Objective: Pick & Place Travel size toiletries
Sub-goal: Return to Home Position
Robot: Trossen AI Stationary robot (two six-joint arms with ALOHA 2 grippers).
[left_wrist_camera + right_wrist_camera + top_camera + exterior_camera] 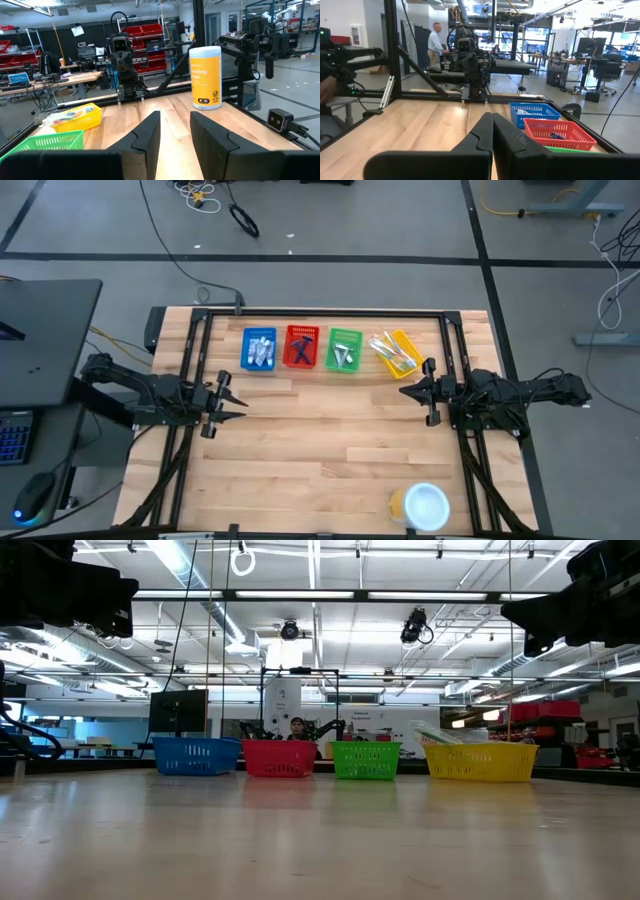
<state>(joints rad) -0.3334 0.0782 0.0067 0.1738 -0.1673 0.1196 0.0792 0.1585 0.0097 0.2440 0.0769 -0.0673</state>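
The travel size toiletries lie in four small baskets in a row near the table's far edge. Silvery-white pieces (262,351) are in the blue basket (259,349). Dark razors (300,348) are in the red basket (301,347), and pale pieces (343,356) in the green basket (344,349). Toothbrushes (392,352) fill the yellow basket (397,354), some reaching over its rim. My left gripper (238,398) hovers open at mid-left, pointing level toward the table's right. My right gripper (403,390) hovers shut at mid-right, facing it. Neither holds anything.
A round white-and-yellow container (420,505) stands near the table's near right corner and shows upright in the left wrist view (205,77). Bare wood lies between the two grippers and toward the near edge. A black frame (320,314) borders the table. People stand in the room beyond (436,40).
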